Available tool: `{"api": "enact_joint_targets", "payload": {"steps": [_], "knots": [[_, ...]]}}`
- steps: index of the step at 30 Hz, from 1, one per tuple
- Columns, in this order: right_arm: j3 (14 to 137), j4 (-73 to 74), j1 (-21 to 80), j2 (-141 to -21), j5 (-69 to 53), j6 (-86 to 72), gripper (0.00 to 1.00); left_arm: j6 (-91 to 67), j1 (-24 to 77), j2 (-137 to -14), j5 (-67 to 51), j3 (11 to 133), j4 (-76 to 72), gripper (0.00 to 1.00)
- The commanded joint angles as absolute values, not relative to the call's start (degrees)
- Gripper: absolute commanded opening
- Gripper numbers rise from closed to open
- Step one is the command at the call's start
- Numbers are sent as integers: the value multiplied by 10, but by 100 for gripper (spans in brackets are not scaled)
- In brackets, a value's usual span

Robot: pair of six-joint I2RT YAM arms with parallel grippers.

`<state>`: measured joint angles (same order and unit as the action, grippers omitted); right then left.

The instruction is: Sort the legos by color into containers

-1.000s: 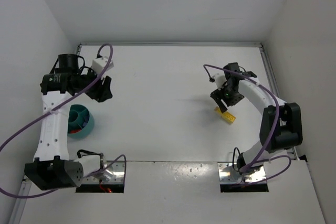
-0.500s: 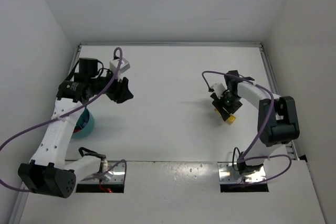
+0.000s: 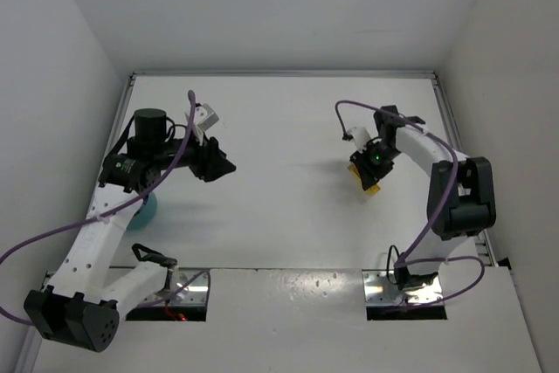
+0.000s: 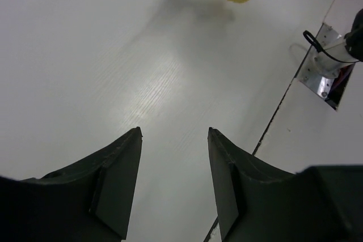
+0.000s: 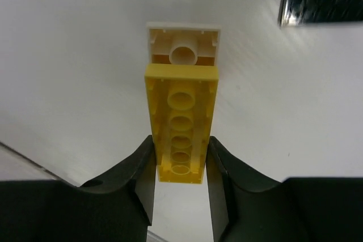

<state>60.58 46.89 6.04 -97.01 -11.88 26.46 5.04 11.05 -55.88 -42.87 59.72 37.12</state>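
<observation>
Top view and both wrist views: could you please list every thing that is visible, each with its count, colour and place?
yellow brick: one, yellow, long, on the right part of the table, between the right pincer's fingers
white brick: one, white, small, joined to the far end of the yellow brick
teal bowl: one, teal, on the left part of the table, mostly hidden behind the left arm; contents not visible
table: one, white, enclosed by white walls
metal plates: two, silver, at the near edge under the arm bases
cables: one on each arm, purple
left arm: one, white and black, reaching inward
right arm: one, white and black
left pincer: black, open, empty
right pincer: black, closed on the yellow brick
</observation>
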Motion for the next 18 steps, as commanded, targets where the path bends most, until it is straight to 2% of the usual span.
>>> {"api": "enact_joint_targets", "payload": {"steps": [1, 5, 8, 11, 18], "knots": [[699, 540, 71, -916, -300, 250, 4, 25, 122, -568, -489, 595, 336, 56], [796, 622, 84, -922, -548, 243, 4, -11, 134, -604, -557, 600, 310, 56], [820, 662, 102, -928, -676, 243, 4, -39, 139, -627, -589, 600, 280, 56], [826, 667, 126, -933, -746, 249, 4, -68, 139, -653, -631, 600, 265, 56], [781, 617, 165, -877, -795, 191, 3, -120, 155, -677, -650, 606, 199, 57]]}}
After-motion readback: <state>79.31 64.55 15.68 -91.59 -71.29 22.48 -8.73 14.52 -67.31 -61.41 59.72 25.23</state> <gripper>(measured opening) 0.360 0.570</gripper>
